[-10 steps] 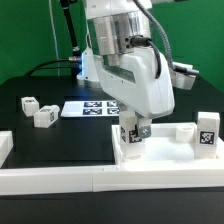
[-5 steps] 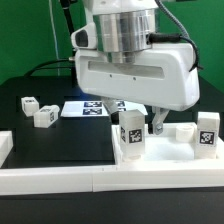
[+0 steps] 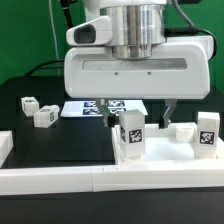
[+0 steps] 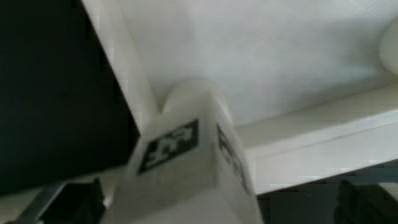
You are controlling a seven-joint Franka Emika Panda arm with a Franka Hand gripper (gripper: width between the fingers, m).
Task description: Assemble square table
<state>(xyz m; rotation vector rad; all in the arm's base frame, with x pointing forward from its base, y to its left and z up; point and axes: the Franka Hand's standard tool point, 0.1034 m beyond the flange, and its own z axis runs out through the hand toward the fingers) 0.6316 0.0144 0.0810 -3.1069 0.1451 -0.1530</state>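
Square table: 2 loose legs [image 3: 44, 116] lie on tabletop at ext. view's left. Mid-right, third leg [image 3: 130, 135] stands upright in panel [image 3: 165, 150] corner. Pincer [image 3: 142, 110] just let go: jaws wide, empty, above it. Leg looks seated; others remain.

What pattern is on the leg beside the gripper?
Black-and-white square tag on the leg, clearest in exterior view.

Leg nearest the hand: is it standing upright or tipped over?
Upright. The leg stands on end at the panel's corner, its tag facing the exterior view.
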